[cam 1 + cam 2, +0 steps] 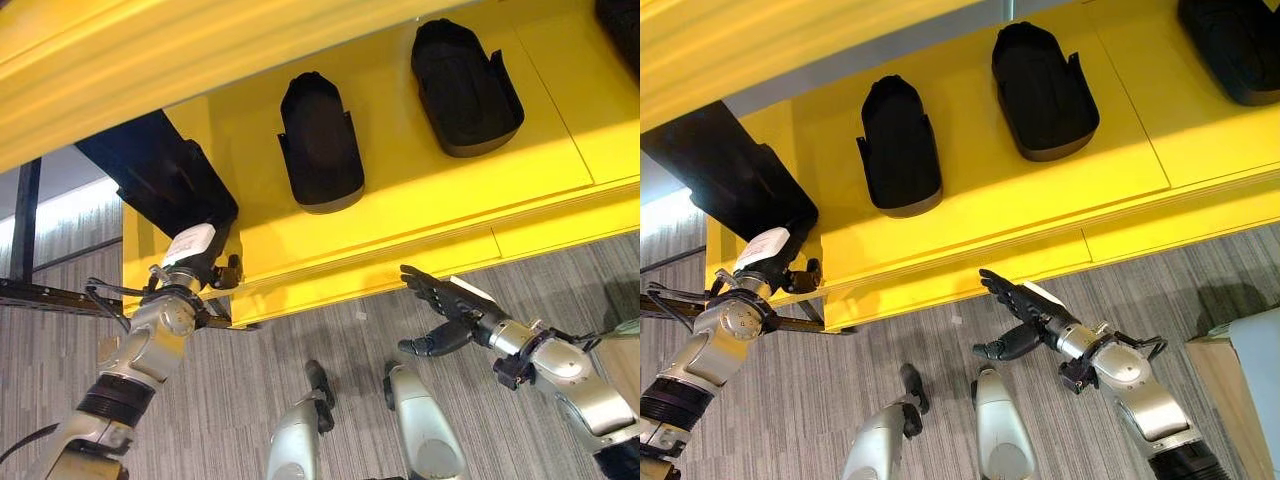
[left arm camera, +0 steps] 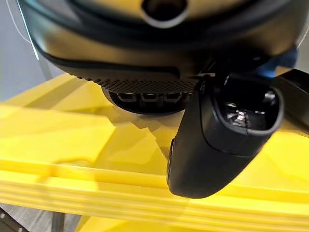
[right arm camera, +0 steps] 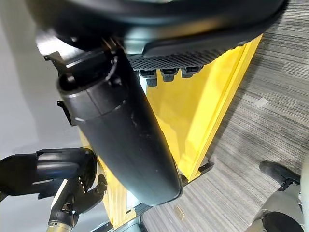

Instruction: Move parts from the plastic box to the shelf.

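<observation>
A yellow shelf (image 1: 420, 215) spans the view, and two black moulded parts (image 1: 320, 145) (image 1: 465, 85) lie flat on it, with a third part (image 1: 1235, 45) at the far right. Another black part (image 1: 165, 180) hangs over the shelf's left end, tilted. My left hand (image 1: 195, 262), with its white thumb cover, holds that part's near end; the right wrist view also shows this part (image 3: 48, 171) in the left hand (image 3: 72, 203). My right hand (image 1: 440, 300) hovers open and empty below the shelf's front edge, fingers straight and pointing toward it.
Grey striped carpet (image 1: 330, 340) lies below the shelf. A dark metal frame (image 1: 30, 295) runs out from the shelf's left end. At the right edge stands a pale box on a wooden base (image 1: 1240, 370).
</observation>
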Tool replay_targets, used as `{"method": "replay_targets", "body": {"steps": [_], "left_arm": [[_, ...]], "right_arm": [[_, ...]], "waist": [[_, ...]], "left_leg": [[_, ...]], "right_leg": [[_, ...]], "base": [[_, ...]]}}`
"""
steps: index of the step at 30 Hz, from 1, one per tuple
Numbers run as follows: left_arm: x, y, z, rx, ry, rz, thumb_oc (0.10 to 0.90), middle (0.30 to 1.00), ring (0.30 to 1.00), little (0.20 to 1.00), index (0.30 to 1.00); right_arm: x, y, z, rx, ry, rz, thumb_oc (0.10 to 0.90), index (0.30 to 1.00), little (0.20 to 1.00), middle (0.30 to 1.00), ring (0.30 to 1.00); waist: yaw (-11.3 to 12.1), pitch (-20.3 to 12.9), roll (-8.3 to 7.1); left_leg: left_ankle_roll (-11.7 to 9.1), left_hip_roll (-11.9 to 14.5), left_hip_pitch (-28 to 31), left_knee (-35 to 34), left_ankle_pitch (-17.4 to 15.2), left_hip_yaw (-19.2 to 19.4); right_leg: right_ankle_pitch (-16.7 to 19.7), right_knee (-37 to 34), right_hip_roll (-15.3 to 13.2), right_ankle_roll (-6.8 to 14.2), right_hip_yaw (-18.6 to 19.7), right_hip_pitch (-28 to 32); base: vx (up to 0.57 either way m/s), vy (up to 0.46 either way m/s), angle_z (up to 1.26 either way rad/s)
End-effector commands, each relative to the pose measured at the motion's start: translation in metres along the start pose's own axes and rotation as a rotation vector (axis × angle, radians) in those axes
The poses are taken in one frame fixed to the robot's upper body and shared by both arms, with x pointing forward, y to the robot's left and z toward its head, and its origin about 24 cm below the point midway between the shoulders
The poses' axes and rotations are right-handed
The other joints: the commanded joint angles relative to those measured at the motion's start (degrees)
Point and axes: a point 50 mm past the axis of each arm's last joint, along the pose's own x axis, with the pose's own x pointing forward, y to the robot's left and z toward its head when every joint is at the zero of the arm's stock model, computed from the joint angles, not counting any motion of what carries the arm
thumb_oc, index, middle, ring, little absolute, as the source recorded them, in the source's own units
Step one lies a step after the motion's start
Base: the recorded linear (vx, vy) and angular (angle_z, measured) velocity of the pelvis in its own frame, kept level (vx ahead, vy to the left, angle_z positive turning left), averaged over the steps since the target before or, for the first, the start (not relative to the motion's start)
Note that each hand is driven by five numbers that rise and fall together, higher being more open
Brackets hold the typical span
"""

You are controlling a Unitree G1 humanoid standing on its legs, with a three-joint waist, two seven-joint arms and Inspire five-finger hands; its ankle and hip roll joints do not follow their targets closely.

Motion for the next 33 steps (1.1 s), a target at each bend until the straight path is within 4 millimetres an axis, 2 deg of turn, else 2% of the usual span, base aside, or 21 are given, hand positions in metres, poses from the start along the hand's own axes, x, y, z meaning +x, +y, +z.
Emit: {"method": "replay_targets", "body": {"steps": [1, 9, 11, 13, 15, 16, 23, 28, 31, 32, 33], "left_arm": [[-0.008, 0.013, -0.037, 0.093, 0.139, -0.014, 0.9, 1.0, 1.0, 1.0, 1.0], [-0.004, 0.019, -0.026, 0.071, 0.08, -0.072, 0.9, 1.0, 1.0, 1.0, 1.0], [-0.003, 0.015, -0.015, 0.052, 0.005, -0.165, 0.9, 1.0, 1.0, 1.0, 1.0], [-0.008, 0.008, -0.001, 0.081, -0.072, -0.263, 0.9, 1.0, 1.0, 1.0, 1.0], [-0.011, 0.007, 0.004, 0.048, -0.063, -0.294, 0.9, 1.0, 1.0, 1.0, 1.0], [-0.017, 0.006, 0.008, 0.059, -0.108, -0.366, 0.9, 1.0, 1.0, 1.0, 1.0], [-0.028, 0.008, 0.024, 0.13, -0.2, -0.432, 0.9, 1.0, 1.0, 1.0, 1.0], [-0.026, 0.013, 0.019, 0.149, -0.159, -0.378, 0.9, 1.0, 1.0, 1.0, 1.0], [-0.024, 0.016, 0.008, 0.196, -0.082, -0.344, 0.9, 1.0, 1.0, 1.0, 1.0], [-0.023, 0.02, -0.003, 0.213, -0.012, -0.31, 0.9, 1.0, 1.0, 1.0, 1.0], [-0.023, 0.022, -0.006, 0.234, 0.003, -0.288, 0.9, 1.0, 1.0, 1.0, 1.0]], "right_arm": [[0.001, 0.001, 0.042, -0.043, -0.22, 0.03, 0.9, 1.0, 1.0, 1.0, 1.0], [-0.002, 0.0, 0.042, -0.059, -0.203, 0.038, 0.9, 1.0, 1.0, 1.0, 1.0], [-0.003, -0.001, 0.041, -0.063, -0.198, 0.042, 0.9, 1.0, 1.0, 1.0, 1.0], [-0.006, -0.003, 0.041, -0.066, -0.193, 0.038, 0.9, 1.0, 1.0, 1.0, 1.0], [-0.008, -0.006, 0.041, -0.076, -0.188, 0.037, 0.9, 1.0, 1.0, 1.0, 1.0], [-0.012, -0.006, 0.039, -0.076, -0.185, 0.032, 0.9, 1.0, 1.0, 1.0, 1.0], [-0.012, -0.006, 0.034, -0.06, -0.187, 0.02, 0.9, 1.0, 1.0, 1.0, 1.0], [-0.013, -0.005, 0.032, -0.057, -0.184, 0.02, 0.9, 1.0, 1.0, 1.0, 1.0], [-0.014, -0.005, 0.03, -0.054, -0.18, 0.019, 0.9, 1.0, 1.0, 1.0, 1.0], [-0.013, -0.005, 0.031, -0.055, -0.18, 0.021, 0.9, 1.0, 1.0, 1.0, 1.0], [-0.013, -0.006, 0.031, -0.055, -0.179, 0.021, 0.9, 1.0, 1.0, 1.0, 1.0]], "waist": [[-1.33, -2.66, -2.92], [-2.05, -3.11, -2.2], [-2.29, -3.11, -2.18], [-2.41, -3.03, -2.07], [-2.32, -3.18, -1.47], [-2.24, -3.38, -1.35], [-1.34, -4.02, -0.97], [-1.4, -4.2, -0.93], [-1.36, -4.39, -0.85], [-1.3, -4.39, -0.77], [-1.25, -4.42, -0.74]], "left_leg": [[1.52, -0.54, 1.92, 3.48, -5.99, -1.97], [1.38, -0.49, 2.57, 2.97, -5.88, -1.47], [1.37, -0.58, 2.9, 2.79, -5.97, -1.33], [1.33, -0.85, 3.21, 2.73, -6.12, -1.47], [1.3, -0.77, 3.36, 2.26, -5.87, -1.42], [1.33, -0.85, 3.62, 2.12, -5.95, -1.49], [1.2, -1.07, 4.26, 0.9, -5.51, -1.79], [1.17, -1.08, 4.42, 0.87, -5.52, -1.68], [1.16, -1.14, 4.48, 0.84, -5.45, -1.76], [1.12, -1.2, 4.52, 0.81, -5.43, -1.78], [1.12, -1.22, 4.54, 0.78, -5.41, -1.78]], "right_leg": [[0.72, -3.78, -4.67, 1.39, -5.12, 3.16], [0.93, -4.02, -4.69, 1.53, -4.79, 3.17], [0.93, -4.19, -4.78, 1.61, -4.71, 3.35], [0.67, -4.18, -5.06, 1.72, -4.81, 3.65], [1.06, -4.86, -4.86, 1.68, -4.79, 3.79], [1.08, -5.11, -4.92, 1.81, -4.78, 4.05], [1.53, -6.91, -5.17, 2.13, -5.8, 5.52], [1.54, -6.94, -5.19, 2.2, -5.71, 5.58], [1.6, -7.16, -5.21, 2.15, -5.72, 5.78], [1.57, -7.16, -5.28, 2.17, -5.74, 5.84], [1.56, -7.15, -5.3, 2.16, -5.77, 5.87]], "base": [[0.04, 0.03, 0.02], [0.02, 0.016, -0.01], [0.0, 0.0, 0.0], [0.01, 0.017, 0.02], [0.02, 0.041, 0.02], [0.0, 0.0, 0.0], [0.0, -0.009, 0.02], [0.0, 0.0, 0.0], [0.0, 0.0, 0.0], [0.0, 0.0, 0.0], [0.0, 0.0, 0.0]]}}
